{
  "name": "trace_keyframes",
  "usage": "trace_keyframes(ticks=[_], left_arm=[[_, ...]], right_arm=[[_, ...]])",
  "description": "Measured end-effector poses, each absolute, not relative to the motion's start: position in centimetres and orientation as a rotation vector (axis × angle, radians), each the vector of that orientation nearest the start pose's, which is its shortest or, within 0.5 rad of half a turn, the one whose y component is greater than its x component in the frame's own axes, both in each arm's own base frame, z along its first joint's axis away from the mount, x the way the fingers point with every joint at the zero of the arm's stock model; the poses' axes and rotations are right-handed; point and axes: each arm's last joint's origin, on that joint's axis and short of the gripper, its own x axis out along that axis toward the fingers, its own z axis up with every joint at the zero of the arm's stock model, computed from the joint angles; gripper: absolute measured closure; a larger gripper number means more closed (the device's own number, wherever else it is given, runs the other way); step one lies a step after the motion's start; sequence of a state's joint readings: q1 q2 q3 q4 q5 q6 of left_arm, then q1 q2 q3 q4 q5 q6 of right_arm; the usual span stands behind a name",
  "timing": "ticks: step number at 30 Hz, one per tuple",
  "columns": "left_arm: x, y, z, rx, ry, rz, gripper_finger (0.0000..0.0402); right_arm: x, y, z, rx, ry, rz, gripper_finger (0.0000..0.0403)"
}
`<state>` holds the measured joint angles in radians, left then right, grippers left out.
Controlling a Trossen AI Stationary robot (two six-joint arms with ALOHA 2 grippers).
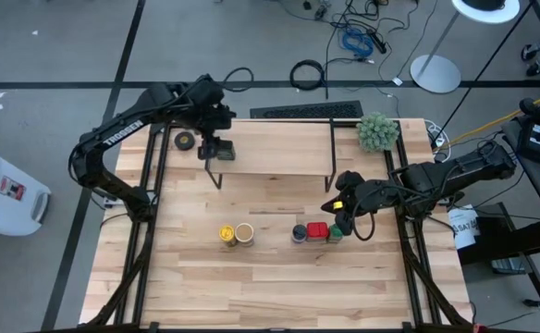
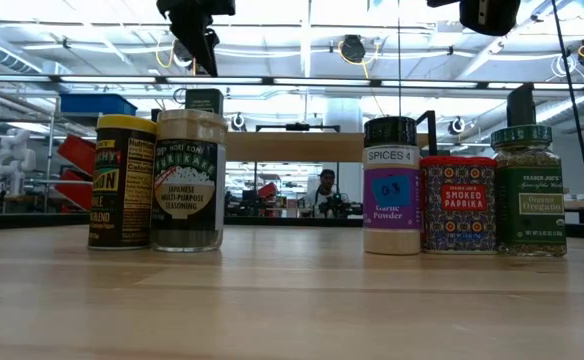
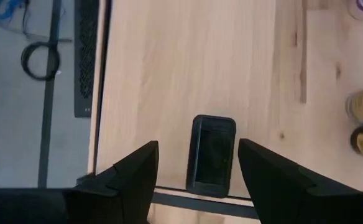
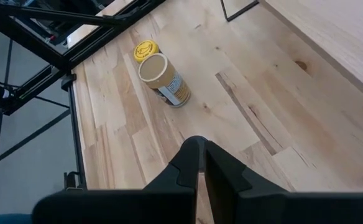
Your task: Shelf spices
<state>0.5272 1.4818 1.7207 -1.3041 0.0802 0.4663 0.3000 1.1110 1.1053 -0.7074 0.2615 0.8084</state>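
The shelf [image 1: 275, 148] stands at the table's far side. The dark boxy tin [image 3: 212, 152] stands on its top board near the left end, also seen in the low view [image 2: 204, 99]. My left gripper [image 3: 198, 144] hovers open above it, with a finger on either side and clear of it. On the table stand the yellow-lidded jar [image 1: 226, 234] and tan-lidded jar [image 1: 244, 233] side by side. To their right, in a row, are the blue-lidded jar [image 1: 300, 234], red square tin [image 1: 317, 230] and green-lidded jar [image 1: 334, 235]. My right gripper [image 4: 200, 155] is shut, above the table near the green-lidded jar.
A black tape roll [image 1: 186, 141] lies left of the shelf. A fuzzy green plant ball [image 1: 377, 131] sits at the table's far right corner. A keyboard [image 1: 307, 110] lies beyond the far edge. Bare wood stretches along the table's near half.
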Motion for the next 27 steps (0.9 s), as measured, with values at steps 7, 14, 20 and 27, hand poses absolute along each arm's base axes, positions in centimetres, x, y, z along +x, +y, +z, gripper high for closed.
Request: trace_keyframes(ticks=[7,14,20,27], left_arm=[[22.7,9.3,43.4,0.007,0.929,0.285,0.0171],[21.9,5.6,45.1,-0.153,0.791,0.407,0.0171],[22.7,3.0,45.7,-0.324,0.672,0.429,0.0171],[23.1,0.3,45.8,-0.511,0.638,0.384,0.0171]], right_arm=[[21.6,5.9,34.0,0.615,0.603,-0.22,0.0389],[22.3,4.8,34.4,0.657,0.585,-0.157,0.0389],[22.9,3.4,35.0,0.676,0.57,-0.002,0.0389],[23.2,2.2,35.3,0.631,0.572,0.145,0.0389]])
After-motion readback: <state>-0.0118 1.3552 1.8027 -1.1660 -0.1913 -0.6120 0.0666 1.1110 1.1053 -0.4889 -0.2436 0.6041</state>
